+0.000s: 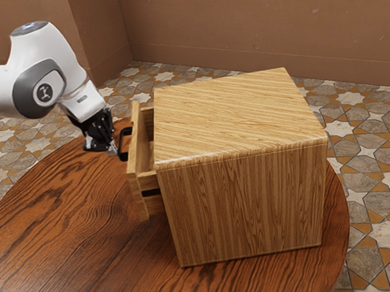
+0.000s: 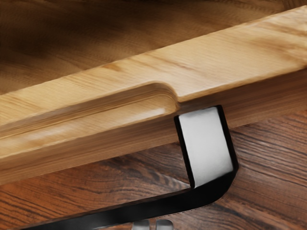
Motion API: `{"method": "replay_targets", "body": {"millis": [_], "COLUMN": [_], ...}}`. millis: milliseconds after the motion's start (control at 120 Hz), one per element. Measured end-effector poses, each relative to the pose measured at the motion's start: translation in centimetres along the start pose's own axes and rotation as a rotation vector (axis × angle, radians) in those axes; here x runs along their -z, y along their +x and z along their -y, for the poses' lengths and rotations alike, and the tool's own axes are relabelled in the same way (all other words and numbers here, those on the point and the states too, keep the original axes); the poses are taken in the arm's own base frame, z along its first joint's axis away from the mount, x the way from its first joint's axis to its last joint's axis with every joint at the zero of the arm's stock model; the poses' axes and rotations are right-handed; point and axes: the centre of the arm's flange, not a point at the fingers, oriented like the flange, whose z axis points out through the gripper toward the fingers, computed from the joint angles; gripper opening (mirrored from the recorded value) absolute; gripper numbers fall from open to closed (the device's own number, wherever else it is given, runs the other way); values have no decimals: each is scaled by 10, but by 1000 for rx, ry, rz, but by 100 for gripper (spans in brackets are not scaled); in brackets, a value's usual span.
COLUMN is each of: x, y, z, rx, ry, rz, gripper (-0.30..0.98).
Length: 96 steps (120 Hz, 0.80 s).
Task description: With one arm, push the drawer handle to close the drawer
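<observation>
One drawer to close, and found clearly open. Nearest, saw the gripper [image 1: 112,149] on the outer side of the handle [image 1: 121,144], by its lower end, with fingertips [image 2: 165,225] drawn close together and nothing seen pinched between them. Could not tell whether touching the black bar or just beside it.

Past the handle, found the drawer [image 1: 133,158] standing out from the cabinet [image 1: 239,118], with its inside open to view behind the front. Saw a lower wooden front [image 1: 142,203] just beneath, also out past the cabinet's face; could not make out whether a separate drawer.

Judged the reach to the handle as good as done, and the closing itself as left to do: to press toward the cabinet, up to full contact of front and frame. Judged a straight, steady push best, for fear of slipping off the handle's end.

Noted the cabinet upright on the round table [image 1: 68,216], then, farther off, the patterned floor [image 1: 370,151] and, last, the brown wall [image 1: 241,27].
</observation>
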Motion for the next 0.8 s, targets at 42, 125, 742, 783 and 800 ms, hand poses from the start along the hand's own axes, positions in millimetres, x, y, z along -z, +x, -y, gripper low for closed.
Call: {"method": "replay_targets", "body": {"millis": [42,125,742,783,800], "x": [-1,-3,-12,-13,-13], "y": [3,10,55,55,55], "z": [-1,-2,4,5,5], "rx": [-3,-8,-46,-45,-44], "ry": [0,1,22,23,23], "rz": [-3,-9,-36,-36,-36], "gripper": [-10,-10,-10,-10,-10]}}
